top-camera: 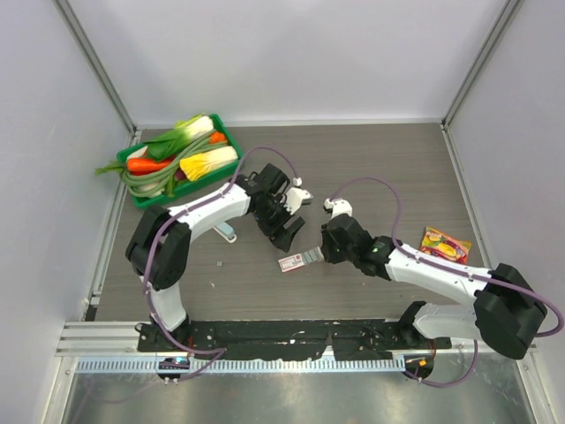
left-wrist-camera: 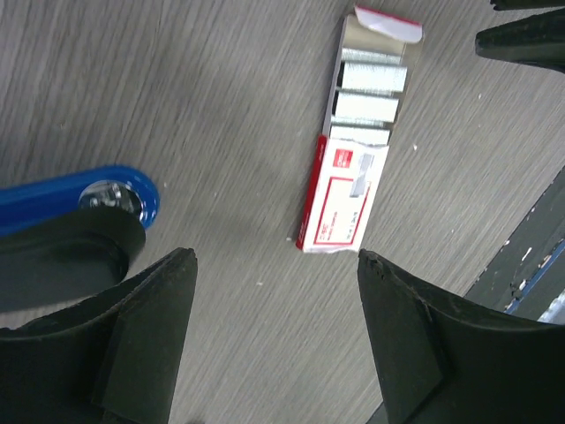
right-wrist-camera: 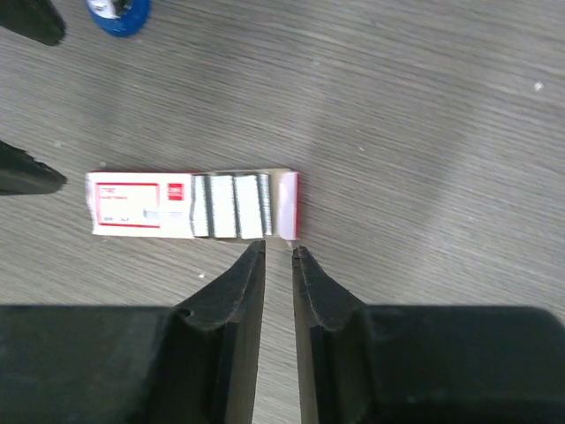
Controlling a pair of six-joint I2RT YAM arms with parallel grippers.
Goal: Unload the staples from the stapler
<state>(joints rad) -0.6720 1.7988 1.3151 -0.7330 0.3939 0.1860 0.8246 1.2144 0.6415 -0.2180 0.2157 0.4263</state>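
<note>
Staples (right-wrist-camera: 231,206) lie as silver strips in the slid-open tray of a red-and-white staple box (right-wrist-camera: 141,205) on the counter (right-wrist-camera: 424,106). The right hand (right-wrist-camera: 273,253) sits just beside the tray's end, fingers nearly together with nothing visible between them. The left hand (left-wrist-camera: 275,261) hangs spread and empty above, near the blue stapler (left-wrist-camera: 62,199). I'd press the tray gently, or the light box may skid.

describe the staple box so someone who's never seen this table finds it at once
Start at the grey wood-grain table and look near its middle. There lies the staple box, small and flat. Unlike the blue stapler beside it, it is red and white, its sleeve slid half open on rows of silver staples.
</note>
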